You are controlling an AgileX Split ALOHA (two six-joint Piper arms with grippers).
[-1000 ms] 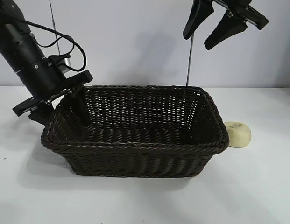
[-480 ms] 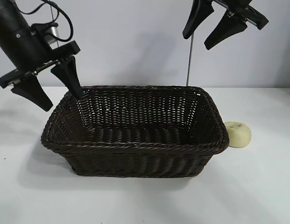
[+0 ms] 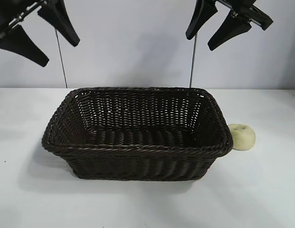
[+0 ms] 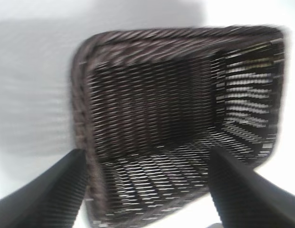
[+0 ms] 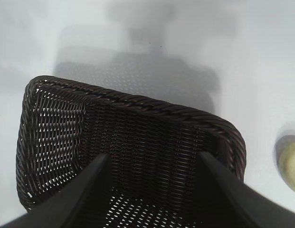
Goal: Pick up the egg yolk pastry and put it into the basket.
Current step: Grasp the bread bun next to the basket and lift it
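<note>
Egg yolk pastry (image 3: 241, 136) sits on the desk (image 3: 261, 190), well below the spread, empty right hand (image 3: 216, 35); basket (image 3: 137, 148) lies under both; left hand (image 3: 45, 40) spread too; no writing visible, seemingly.

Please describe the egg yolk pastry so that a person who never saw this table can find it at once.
Find the large dark brown woven wicker basket on the white table. Just outside its right end lies the small pale yellow round pastry, the only light, dimpled, bun-like thing there.

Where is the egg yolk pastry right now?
In the exterior view the egg yolk pastry sits on the white table, just outside the basket's right end near its front corner, not inside it.
</note>
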